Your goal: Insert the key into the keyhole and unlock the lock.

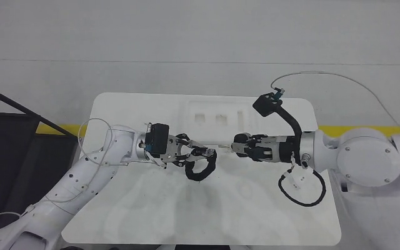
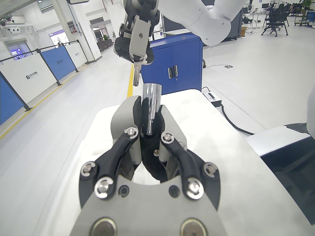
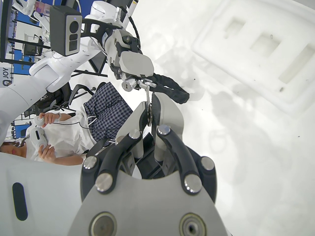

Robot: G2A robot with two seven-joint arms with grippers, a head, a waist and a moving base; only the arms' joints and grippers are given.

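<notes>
A blue cabinet (image 2: pixel 184 57) stands on glossy white floor (image 2: pixel 258 79).

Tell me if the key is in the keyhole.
Out. The keyhole is bare in the right wrist view; the key in the right claw ends beside the lock held by the left claw.

One key (image 2: pixel 136 74), one lock (image 2: pixel 151 104) with one black cable loop (image 1: pixel 201 167). Two end effectors — a left end effector (image 1: pixel 199 152) and a right end effector (image 1: pixel 237 145). One white foam tray (image 3: pixel 214 37) with three recesses (image 3: pixel 267 42) — all on one tabletop (image 1: pixel 187 212).
</notes>
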